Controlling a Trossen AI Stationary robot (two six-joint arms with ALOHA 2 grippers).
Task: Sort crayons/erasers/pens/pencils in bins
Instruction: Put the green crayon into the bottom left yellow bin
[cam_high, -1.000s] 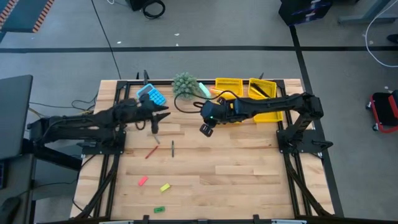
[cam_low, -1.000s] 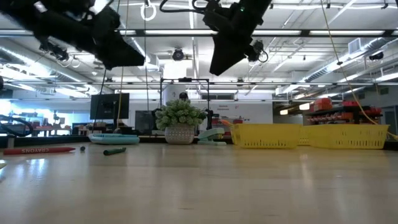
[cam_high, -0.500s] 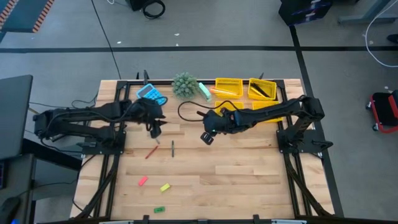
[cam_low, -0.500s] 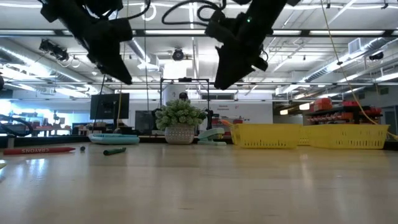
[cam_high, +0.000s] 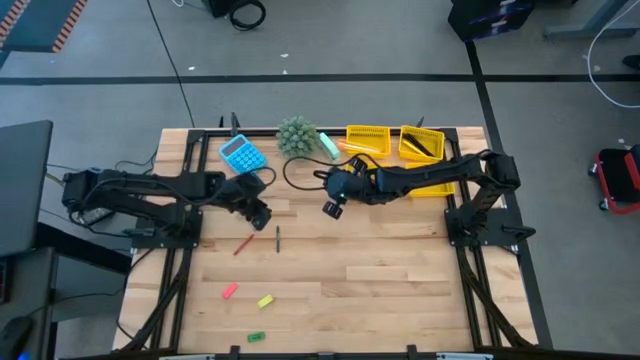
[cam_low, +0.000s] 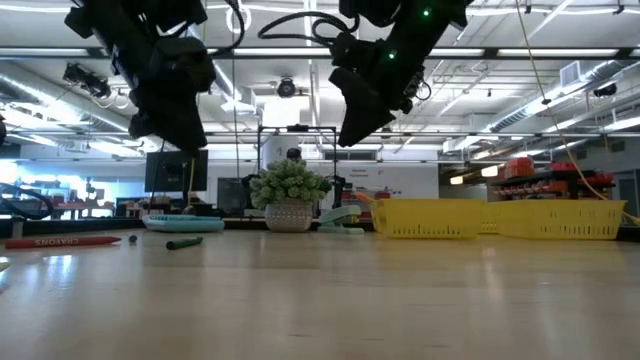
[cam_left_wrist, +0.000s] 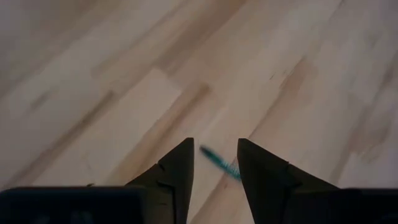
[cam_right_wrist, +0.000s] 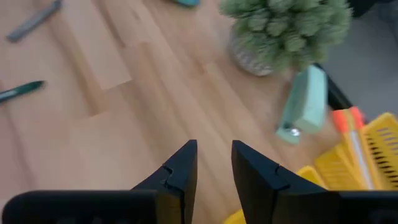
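Observation:
My left gripper (cam_high: 259, 214) is open and points down at the table; in its wrist view its fingers (cam_left_wrist: 215, 177) stand above a thin teal-green pen (cam_left_wrist: 219, 163), apart from it. That dark green pen (cam_high: 277, 238) and a red crayon (cam_high: 243, 244) lie flat just nearward; both show in the low view (cam_low: 184, 242) (cam_low: 60, 241). Pink (cam_high: 229, 291), yellow (cam_high: 265, 301) and green (cam_high: 257, 337) erasers lie near the front edge. My right gripper (cam_high: 332, 208) is open and empty at mid-table, high up (cam_low: 352, 125). The yellow bins (cam_high: 367, 140) (cam_high: 421, 144) stand at the far right.
A blue calculator (cam_high: 243, 153), a potted plant (cam_high: 297, 135) and a pale green object (cam_high: 328, 146) stand along the far edge. An orange pencil (cam_right_wrist: 348, 124) lies in a bin. A grey pen (cam_right_wrist: 34, 22) lies on the table. Bare wood spans the near right.
My left gripper has tipped to point more steeply down, and has gone down and a little toward the near edge, over the pens. My right gripper dipped toward the near edge and came back. Nothing on the table has moved.

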